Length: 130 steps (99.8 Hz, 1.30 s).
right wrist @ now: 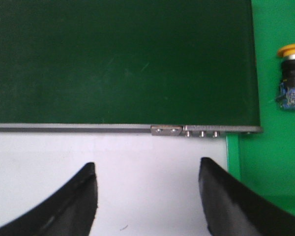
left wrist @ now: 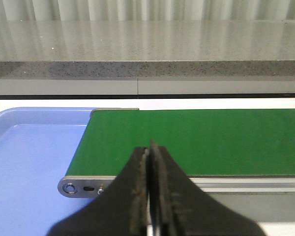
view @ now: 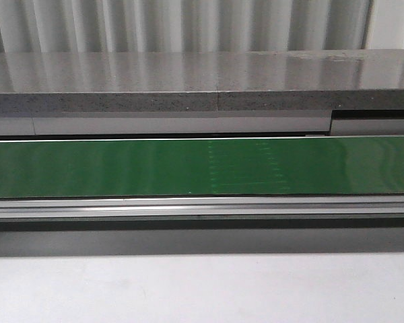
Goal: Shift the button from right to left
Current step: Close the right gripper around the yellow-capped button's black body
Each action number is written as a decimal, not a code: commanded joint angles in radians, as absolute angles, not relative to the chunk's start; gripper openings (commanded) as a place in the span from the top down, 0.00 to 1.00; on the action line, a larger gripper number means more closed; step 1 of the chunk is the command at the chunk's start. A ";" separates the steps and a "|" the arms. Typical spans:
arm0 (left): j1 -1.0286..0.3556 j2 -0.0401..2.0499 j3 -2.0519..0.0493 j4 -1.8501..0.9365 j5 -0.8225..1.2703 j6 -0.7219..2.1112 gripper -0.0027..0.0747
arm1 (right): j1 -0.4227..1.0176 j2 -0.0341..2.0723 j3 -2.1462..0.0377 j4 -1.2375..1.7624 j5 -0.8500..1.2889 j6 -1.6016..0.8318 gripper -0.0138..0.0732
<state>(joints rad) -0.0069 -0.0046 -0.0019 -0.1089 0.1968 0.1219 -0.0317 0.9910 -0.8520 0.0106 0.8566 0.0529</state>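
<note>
The button (right wrist: 290, 78) shows only in the right wrist view. It lies on its side on a bright green tray (right wrist: 273, 167) just past the belt's end, with a yellow-orange cap, a black body and a blue part. My right gripper (right wrist: 147, 169) is open and empty over the white table, in front of the belt's edge and apart from the button. My left gripper (left wrist: 149, 147) is shut with nothing between its fingers, over the near edge of the green belt (left wrist: 196, 142) close to its left end. No gripper or button shows in the front view.
The green conveyor belt (view: 188, 167) runs across the table with a metal rail (view: 188, 205) in front. A light blue tray (left wrist: 29, 162) sits at the belt's left end. A grey stone ledge (view: 188, 84) stands behind the belt.
</note>
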 commanded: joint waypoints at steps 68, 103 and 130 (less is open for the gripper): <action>-0.006 -0.039 0.023 -0.115 0.122 0.115 0.99 | -0.508 1.559 -1.239 0.000 0.913 0.134 0.24; -0.006 -0.039 0.023 -0.115 0.122 0.115 0.99 | -0.519 1.743 -1.268 0.000 0.869 0.020 0.24; -0.006 -0.039 0.023 -0.115 0.122 0.115 0.99 | -0.521 1.805 -1.268 -0.011 0.781 -0.129 0.24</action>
<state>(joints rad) -0.0069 -0.0046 -0.0019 -0.1089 0.1968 0.1219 -0.5169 1.8337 -1.2357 0.0000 0.8268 -0.0762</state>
